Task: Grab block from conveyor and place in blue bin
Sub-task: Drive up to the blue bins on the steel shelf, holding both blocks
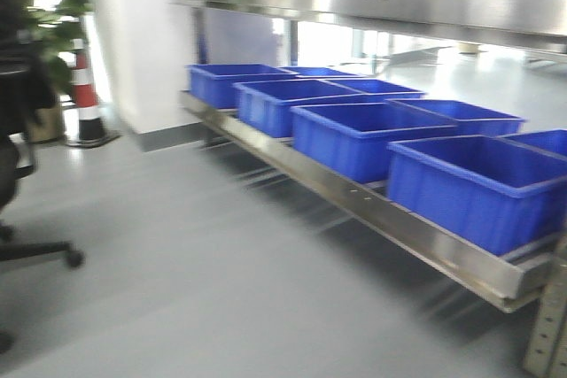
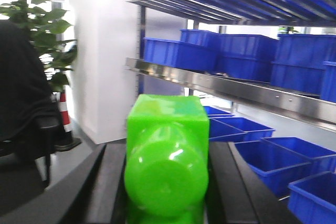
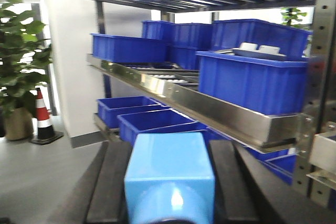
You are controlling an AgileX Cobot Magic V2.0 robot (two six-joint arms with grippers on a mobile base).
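Grey smooth floor (image 1: 177,289) fills the lower left of the exterior front-facing view, which is smeared. You see a stainless steel rack (image 1: 354,194) whose low shelf carries a row of open blue plastic bins (image 1: 354,135), with an orange-and-white traffic cone (image 1: 86,99) and a black office chair (image 1: 27,245) at left. No conveyor, arm or block appears here. Left wrist view: the left gripper (image 2: 167,148) has its black jaws pinching a bright green plastic block (image 2: 168,119) by two opposite sides, with bins low at right. Right wrist view: the right gripper (image 3: 169,148) likewise clamps a light blue plastic block (image 3: 169,182), with the rack ahead. Both blocks are thus held, neither in a bin. Judged risks: if you release before a gripper is over a bin's opening, the block would strike the shelf edge or the floor; the overhanging upper shelf (image 1: 399,6) could catch an arm reaching in; the glossy sides may slip if you swing sharply.
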